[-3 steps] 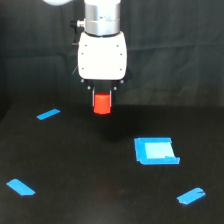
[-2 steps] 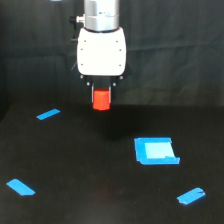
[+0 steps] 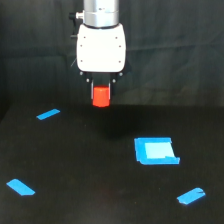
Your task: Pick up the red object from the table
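1. At the far left of the frame, two flat blue tape strips lie on the wide matte black desk: one in the lower left, one higher up at mid-left. Neither is near the work.
2. In the upper centre, the white boxy end effector hangs from the arm's grey wrist. Its short dark fingers are closed on the small bright red-orange matte block, which sits between them just under the white housing.
3. The red block appears lifted clear of the desk, with dark surface visible below it, so the pick looks essentially done. What may remain is only raising it further or holding it steady.
4. Right of centre, a flat blue square with a pale middle rests on the desk, untouched.
5. In the lower right lies another blue tape strip, well apart from the block.
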### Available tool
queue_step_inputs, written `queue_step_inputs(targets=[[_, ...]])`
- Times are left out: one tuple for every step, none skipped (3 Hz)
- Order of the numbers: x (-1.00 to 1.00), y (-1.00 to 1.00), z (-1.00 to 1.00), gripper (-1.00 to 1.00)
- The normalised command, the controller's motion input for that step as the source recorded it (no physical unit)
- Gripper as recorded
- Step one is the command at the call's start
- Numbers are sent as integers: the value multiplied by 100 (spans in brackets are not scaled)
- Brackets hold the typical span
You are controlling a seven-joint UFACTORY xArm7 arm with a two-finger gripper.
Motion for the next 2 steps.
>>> queue_step_inputs(targets=[[0,-2,1,-100],[6,-6,5,-95]])
